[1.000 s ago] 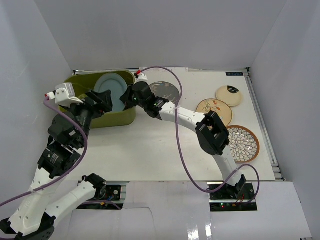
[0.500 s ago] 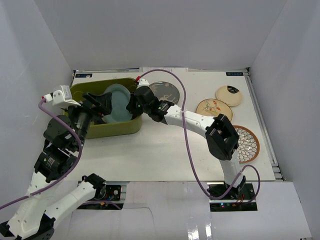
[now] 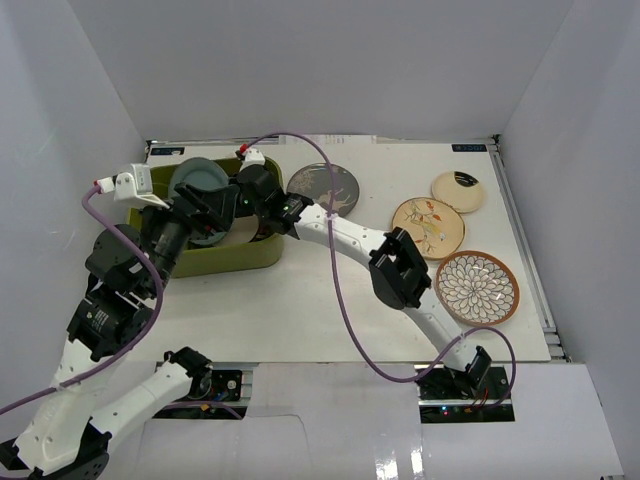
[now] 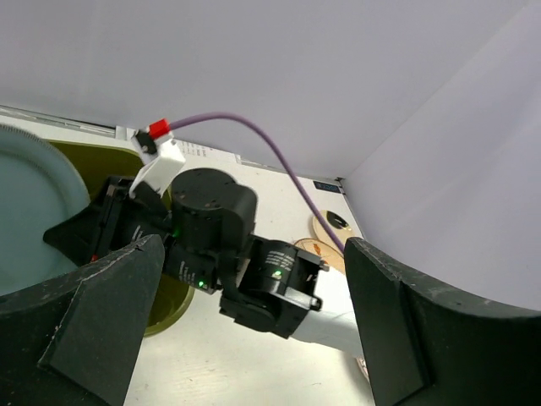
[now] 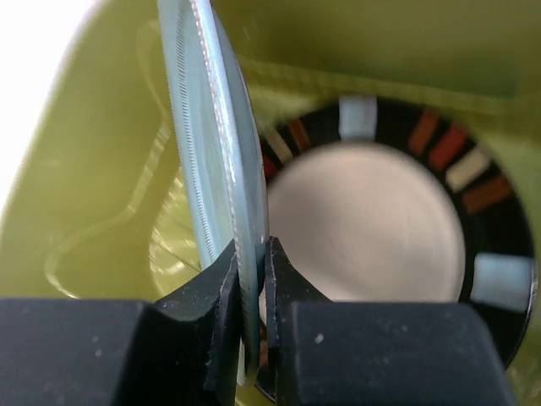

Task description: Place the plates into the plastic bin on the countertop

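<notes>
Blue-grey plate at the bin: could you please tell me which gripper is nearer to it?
Right. The right gripper is shut on the rim of the blue-grey plate, holding it on edge inside the plastic bin. The left gripper is open beside the plate, not gripping it.

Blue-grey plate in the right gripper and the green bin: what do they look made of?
Blue-grey plate: probably glazed ceramic, glossy pale face with a finely ribbed rim. Green bin: likely moulded plastic, smooth semi-gloss olive wall, rounded corners with soft highlights.

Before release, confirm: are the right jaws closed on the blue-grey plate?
Yes, the right wrist view shows both jaws pinching the blue-grey plate.
</notes>
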You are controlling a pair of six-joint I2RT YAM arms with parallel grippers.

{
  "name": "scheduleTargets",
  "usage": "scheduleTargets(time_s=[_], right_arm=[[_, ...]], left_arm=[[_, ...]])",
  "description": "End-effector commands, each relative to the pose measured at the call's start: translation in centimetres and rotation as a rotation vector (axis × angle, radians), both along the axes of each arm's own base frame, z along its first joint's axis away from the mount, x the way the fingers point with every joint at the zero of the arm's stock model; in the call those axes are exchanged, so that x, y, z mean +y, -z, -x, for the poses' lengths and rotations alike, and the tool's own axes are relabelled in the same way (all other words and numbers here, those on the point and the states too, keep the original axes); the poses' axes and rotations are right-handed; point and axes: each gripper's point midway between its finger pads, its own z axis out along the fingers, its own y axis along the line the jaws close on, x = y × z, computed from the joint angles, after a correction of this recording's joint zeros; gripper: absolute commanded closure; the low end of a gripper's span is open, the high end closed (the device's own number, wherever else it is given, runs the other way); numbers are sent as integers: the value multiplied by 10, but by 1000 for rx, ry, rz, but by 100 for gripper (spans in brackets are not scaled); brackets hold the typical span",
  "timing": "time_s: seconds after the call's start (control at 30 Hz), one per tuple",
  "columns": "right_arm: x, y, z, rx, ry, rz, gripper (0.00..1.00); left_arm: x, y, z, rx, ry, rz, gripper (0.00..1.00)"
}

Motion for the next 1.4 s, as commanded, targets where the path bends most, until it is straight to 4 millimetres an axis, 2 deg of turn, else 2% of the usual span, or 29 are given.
scheduleTargets(time_s=[0.0, 0.13, 0.17, 0.2, 0.27, 0.3, 0.33, 0.43, 0.57, 0.6, 0.67, 0.7, 0.77, 0.8, 0.83, 0.87, 0.93, 0.97, 1.0, 1.03, 1.07, 1.1, 1.13, 1.17, 1.2, 1.23, 1.27, 1.33, 1.37], right_arm=[[18, -45, 0, -5, -32, -209, 88], [25, -32, -1, 42, -34, -201, 85], [21, -19, 0, 63, -19, -183, 83], [18, -25, 1, 60, -11, -192, 78], [10, -8, 2, 82, 18, -163, 62], [6, -13, 2, 78, 27, -162, 55], [3, -11, 2, 82, 35, -153, 42], [-7, -8, 3, 72, 62, -100, 21], [-19, -12, 7, 25, 99, -19, 4], [-23, -20, 7, 6, 106, -11, 2], [-32, -22, 10, -26, 125, 51, 6], [-37, -34, 11, -48, 138, 58, 9], [-50, -33, 11, -80, 166, 117, 9], [-57, -48, 13, -94, 172, 106, 9], [-64, -44, 16, -96, 174, 125, 7], [-75, -66, 17, -128, 196, 111, 4], [-95, -76, 17, -142, 238, 112, 13], [-119, -82, 16, -131, 271, 100, 19], [-133, -83, 15, -122, 289, 91, 34], [-149, -81, 12, -114, 319, 83, 40], [-182, -44, 4, -62, 386, 127, 45], [-202, -65, 2, -71, 417, 46, 53], [-217, -61, -3, -53, 437, 6, 55], [-247, -34, -7, 26, 460, -19, 55], [-257, -30, -13, 39, 473, -68, 56], [-278, -19, -24, 72, 504, -90, 57], [-292, 7, -24, 118, 522, -75, 55], [-311, 20, -37, 141, 576, -91, 39], [-315, 36, -44, 164, 593, -71, 29]], left_arm=[[-4, -1, 2, -4, 24, 5, 2], [-3, -3, 2, -6, 17, 7, 2], [-3, -3, 2, -7, 17, 9, 2], [-1, -4, 3, -10, 11, 10, 2], [0, -2, 2, -7, 4, 9, 2], [1, -1, 2, -7, 3, 10, 2], [0, 0, 1, -3, 2, 8, 2], [0, 4, 0, 5, -2, 3, 2], [4, 11, -1, 14, -25, -10, 2], [8, 13, -2, 20, -45, -19, 2], [12, 21, -5, 46, -70, -47, 2], [15, 24, -6, 54, -90, -57, 2], [18, 29, -7, 64, -106, -79, 2], [21, 30, -7, 64, -115, -86, 2], [24, 33, -7, 70, -132, -95, 2], [27, 34, -5, 67, -139, -104, 2], [28, 39, -4, 69, -138, -120, 2], [29, 40, -1, 63, -132, -131, 2], [28, 43, 0, 67, -124, -140, 2], [24, 52, 0, 79, -99, -156, 2], [21, 58, 2, 85, -79, -167, 2], [20, 62, 6, 82, -59, -176, 2], [18, 68, 6, 89, -48, -181, 2], [14, 80, 7, 109, -24, -195, 2], [13, 84, 9, 109, -10, -198, 2], [8, 95, 10, 127, 14, -211, 2], [8, 99, 11, 130, 21, -214, 2], [7, 105, 11, 138, 26, -219, 2], [7, 111, 10, 149, 24, -226, 2]])
